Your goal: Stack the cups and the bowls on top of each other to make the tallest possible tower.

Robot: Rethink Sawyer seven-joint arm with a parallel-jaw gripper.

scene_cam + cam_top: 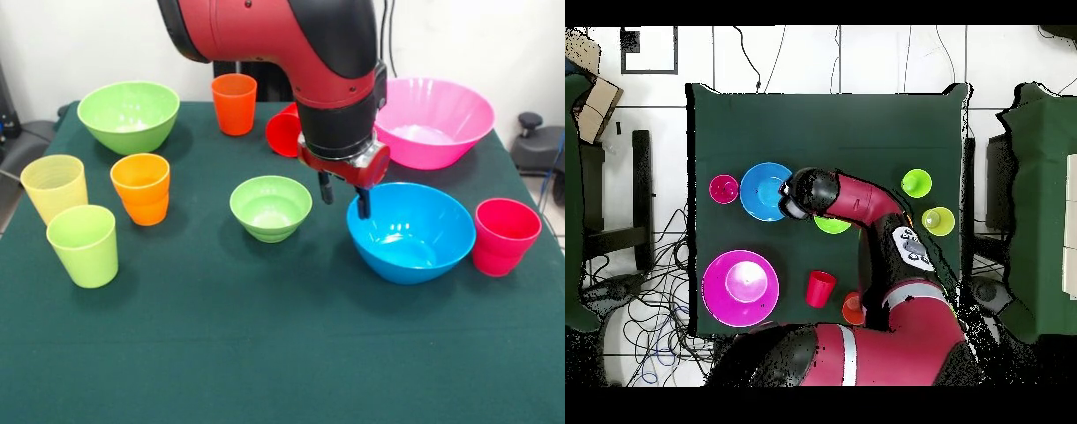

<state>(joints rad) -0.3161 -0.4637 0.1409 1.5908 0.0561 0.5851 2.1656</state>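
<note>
My gripper is open and empty, low over the left rim of the large blue bowl; one finger is at the rim and the other is outside it. In the overhead view the gripper sits at the blue bowl's edge. The small light green bowl stands just left of the gripper. The large pink bowl is behind the blue one, and the large light green bowl is at the far left. A red cup lies on its side behind the gripper. All the pieces stand apart.
An orange cup stands at the back. A second orange cup, the pale yellow cup and the lime green cup group at the left. The pinkish-red cup stands right of the blue bowl. The dark green table is bare in front.
</note>
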